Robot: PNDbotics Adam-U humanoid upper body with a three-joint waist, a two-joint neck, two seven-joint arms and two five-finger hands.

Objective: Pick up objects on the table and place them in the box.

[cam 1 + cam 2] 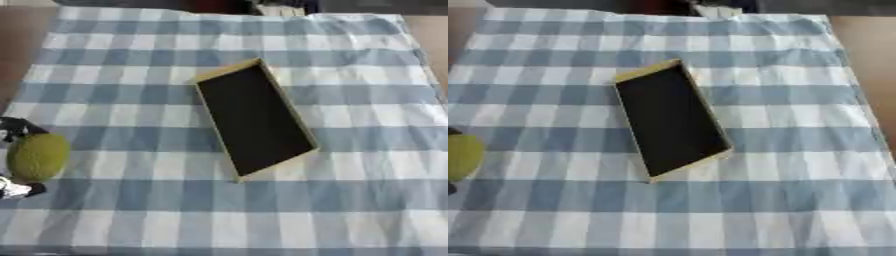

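1. Left eye view catches the left hand (pixel 12 131) right at the left edge of the picture, about halfway down. Only bits of it show: a dark part with a pale patch above the fruit, and another pale-and-dark bit below it.
2. Those fingers (pixel 16 189) sit on either side of a round yellow-green fruit (pixel 38 156), one part over the top and one part under it, so they look closed around it. Can't tell how much of the hand actually touches it, since most of the hand is cut off by the edge.
3. Over to the right of the fingers, well apart from them, lies the box (pixel 254 120): a long, shallow tray with a tan rim and a dark inside. It's turned askew, its near end pointing away from the fingers.
4. Nothing inside the box that I can see, just the dark bottom.
5. Everything rests on a blue and white checked cloth (pixel 350 75) spread over the worktop (pixel 872 45), whose brown surface shows at the far right.
6. Right hand doesn't show in either view.
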